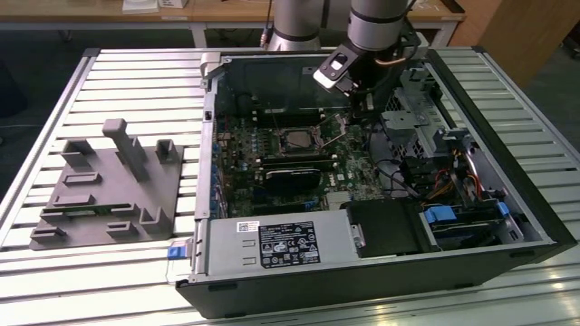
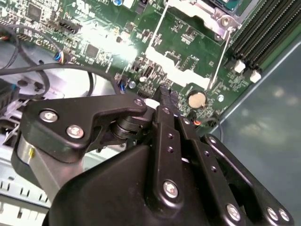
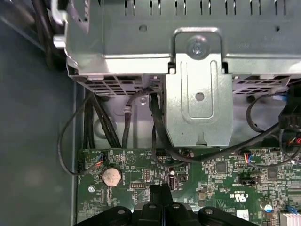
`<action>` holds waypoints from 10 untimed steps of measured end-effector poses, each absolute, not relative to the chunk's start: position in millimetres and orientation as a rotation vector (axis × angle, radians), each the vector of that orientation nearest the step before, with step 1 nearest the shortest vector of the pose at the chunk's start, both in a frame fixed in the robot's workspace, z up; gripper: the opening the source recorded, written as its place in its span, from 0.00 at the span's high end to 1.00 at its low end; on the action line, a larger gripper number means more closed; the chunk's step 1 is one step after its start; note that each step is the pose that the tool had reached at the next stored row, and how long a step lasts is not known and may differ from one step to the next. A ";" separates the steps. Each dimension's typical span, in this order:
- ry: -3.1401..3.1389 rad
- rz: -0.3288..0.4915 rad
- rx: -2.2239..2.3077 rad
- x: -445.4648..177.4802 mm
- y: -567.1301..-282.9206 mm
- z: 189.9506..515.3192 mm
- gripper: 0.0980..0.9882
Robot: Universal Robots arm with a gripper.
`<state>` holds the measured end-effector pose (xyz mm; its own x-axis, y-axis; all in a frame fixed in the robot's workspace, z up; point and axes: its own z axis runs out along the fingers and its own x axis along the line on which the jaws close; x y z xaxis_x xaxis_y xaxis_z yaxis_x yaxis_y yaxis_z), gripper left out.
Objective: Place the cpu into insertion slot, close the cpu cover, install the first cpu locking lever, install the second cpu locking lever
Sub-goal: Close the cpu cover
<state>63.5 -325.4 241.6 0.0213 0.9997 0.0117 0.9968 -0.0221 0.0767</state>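
Exterior view: an open computer case (image 1: pixel 507 204) lies on a slatted table, with a grey moulded fixture (image 1: pixel 109 190) at its 9 o'clock. The arm reaches in from 12 o'clock. Its gripper (image 1: pixel 363 107) hangs over the motherboard, with the socket at about its 7 o'clock, near but apart.

The cpu (image 1: pixel 297 140) appears to be seated in the socket, and the cpu cover (image 1: pixel 297 129) seems to stand open on the gripper's side as a silver frame. A thin wire locking lever (image 1: pixel 339 139) slants up beside the socket, so by my judgement the latching is not yet done.

The second wrist view adds the open cpu cover's two thin sides standing free of the board, and a coin battery (image 2: pixel 197 99) just beyond the gripper (image 2: pixel 165 94).

The first wrist view instead shows the metal drive cage (image 3: pixel 200 94) and cables. There the claw (image 3: pixel 162 192) looks clenched, with nothing seen between its fingers.
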 end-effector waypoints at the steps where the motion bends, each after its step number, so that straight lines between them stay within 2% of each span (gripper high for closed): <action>1: 2.163 0.096 2.211 63.1 -325.3 239.8 0.99; 10: 2.166 0.092 2.213 62.7 -325.4 234.7 0.99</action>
<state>62.7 -325.4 234.7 0.0213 0.9997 0.0115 0.9971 -0.0220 0.0726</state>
